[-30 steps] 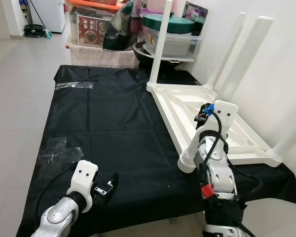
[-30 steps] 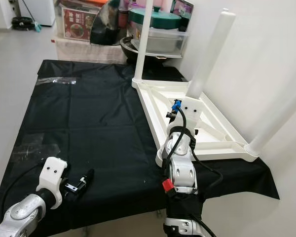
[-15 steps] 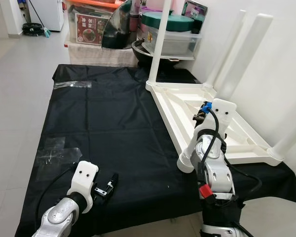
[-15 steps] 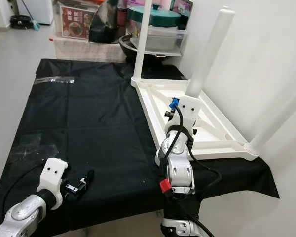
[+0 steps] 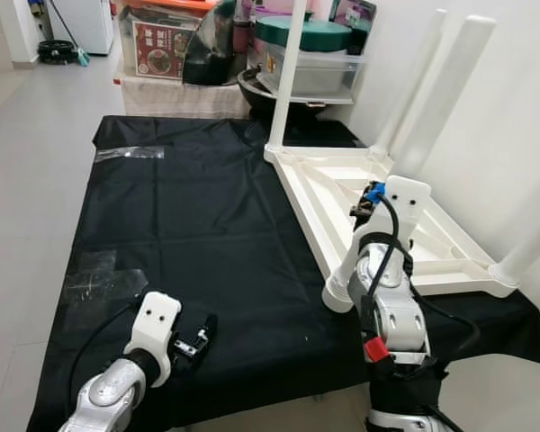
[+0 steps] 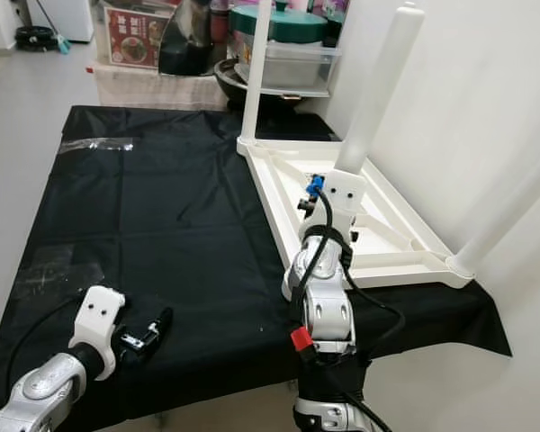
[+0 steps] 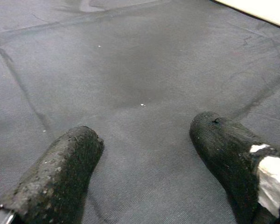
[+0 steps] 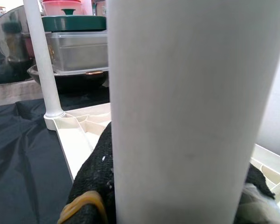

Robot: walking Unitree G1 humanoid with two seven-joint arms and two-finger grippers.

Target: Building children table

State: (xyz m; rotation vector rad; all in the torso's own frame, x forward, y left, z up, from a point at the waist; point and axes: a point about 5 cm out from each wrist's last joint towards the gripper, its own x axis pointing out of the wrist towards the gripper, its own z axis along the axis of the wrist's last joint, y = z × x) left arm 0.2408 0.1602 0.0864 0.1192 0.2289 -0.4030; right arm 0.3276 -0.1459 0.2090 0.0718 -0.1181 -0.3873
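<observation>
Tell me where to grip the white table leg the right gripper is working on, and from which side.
Grip the white round table leg around its middle, well above its base on the upturned white table top, from the robot's side, as the right gripper does now. The upright cylinder lets the fingers straddle it, and a mid-leg hold gives steadier control.

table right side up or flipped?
Flipped. The white table top lies underside up on the black cloth, legs pointing upward; right gripper grips one.

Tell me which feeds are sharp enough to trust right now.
Left and right eye views: evenly lit, sharp. Right wrist view: table leg so close it blurs and blocks most beyond. Left wrist view: black cloth crisp, left gripper fingers softly blurred.
</observation>
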